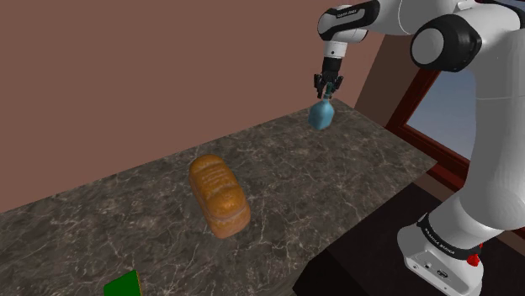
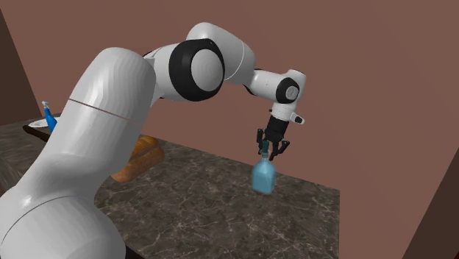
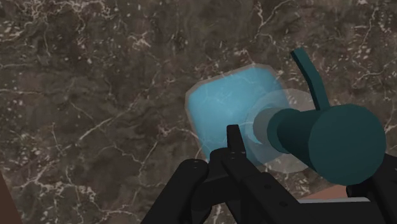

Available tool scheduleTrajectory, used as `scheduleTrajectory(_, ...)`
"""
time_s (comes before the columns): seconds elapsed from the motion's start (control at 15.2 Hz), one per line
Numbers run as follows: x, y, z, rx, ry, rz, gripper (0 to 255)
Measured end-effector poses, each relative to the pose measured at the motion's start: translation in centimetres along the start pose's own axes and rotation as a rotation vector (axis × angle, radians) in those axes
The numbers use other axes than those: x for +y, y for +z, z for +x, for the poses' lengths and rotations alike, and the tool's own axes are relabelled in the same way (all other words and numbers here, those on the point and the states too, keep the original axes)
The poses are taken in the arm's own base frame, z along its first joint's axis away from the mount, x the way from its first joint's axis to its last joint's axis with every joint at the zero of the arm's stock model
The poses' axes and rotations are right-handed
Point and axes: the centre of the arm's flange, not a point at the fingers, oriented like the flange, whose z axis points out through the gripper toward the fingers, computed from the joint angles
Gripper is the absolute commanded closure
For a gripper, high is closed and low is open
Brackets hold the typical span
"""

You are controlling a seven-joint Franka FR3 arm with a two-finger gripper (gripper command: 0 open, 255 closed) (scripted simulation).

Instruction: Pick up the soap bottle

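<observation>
Open around the narrow pump top (image 3: 272,127), the end effector (image 1: 327,84) was seen not yet closed on the soap bottle (image 1: 320,114), which stood upright at the wall end of the desk (image 1: 336,185), so a slip and drop from so slight a hold was judged possible.

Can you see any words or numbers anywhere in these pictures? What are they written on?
Nothing can be read.
Tiny light lettering on the white arm, near its wrist: too small to read.
Tiny lettering on the dark band near the arm's foot: too small to read.
Blue soap bottle, bread loaf, stone counter: no writing.
</observation>
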Motion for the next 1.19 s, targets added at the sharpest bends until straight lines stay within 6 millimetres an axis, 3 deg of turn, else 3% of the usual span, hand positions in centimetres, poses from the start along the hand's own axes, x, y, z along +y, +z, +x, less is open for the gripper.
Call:
scheduleTrajectory(0.33, -0.1, -1.0, -0.3, -0.003, 0.000, 0.000, 255)
scheduleTrajectory(1.19, -1.1, -7.2, -2.2, -0.003, 0.000, 0.000, 255)
